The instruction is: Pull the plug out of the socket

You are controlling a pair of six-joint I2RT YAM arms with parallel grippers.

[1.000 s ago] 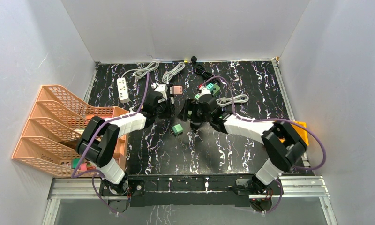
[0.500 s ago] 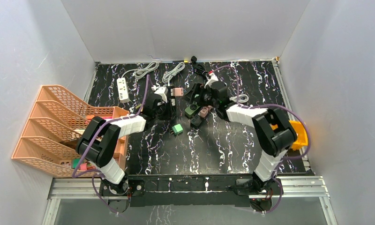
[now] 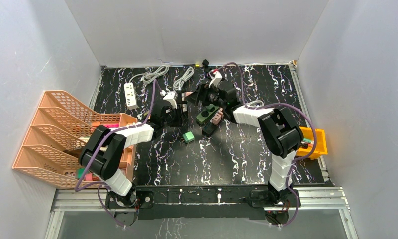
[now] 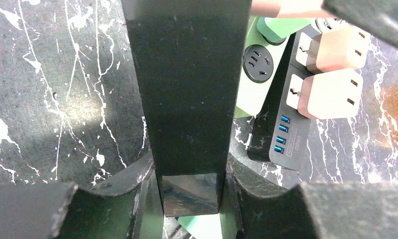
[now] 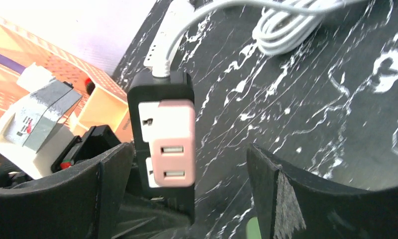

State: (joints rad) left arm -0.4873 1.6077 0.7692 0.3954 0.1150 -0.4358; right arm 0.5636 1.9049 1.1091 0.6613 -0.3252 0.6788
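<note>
Black, white-veined marble covers the table (image 3: 247,159), with an orange mesh file rack (image 3: 52,129) along its left edge and a small orange bin (image 3: 319,144) at the right edge. Both arms reach to mid-table, toward the far side.

There the left gripper (image 4: 189,174) is clamped tight on a black power strip (image 5: 159,87), which fills the space between its fingers in the left wrist view. A white cord (image 5: 167,30) leaves one end of that strip.

The pink plug (image 5: 173,149), a block with two USB ports, sits seated in the strip's white socket face. The right gripper (image 5: 187,149) faces it with jaws spread wide, one finger on either side of strip and plug and neither touching.

Just right of the clamped strip lie a green power strip (image 4: 254,74) and a second black strip (image 4: 281,129) with blue USB ports, carrying two pink adapters (image 4: 331,94). A white power strip (image 3: 131,94) lies far left, near coiled white cable (image 5: 296,30). A small green block (image 3: 188,137) lies on the table on the near side of the grippers.
</note>
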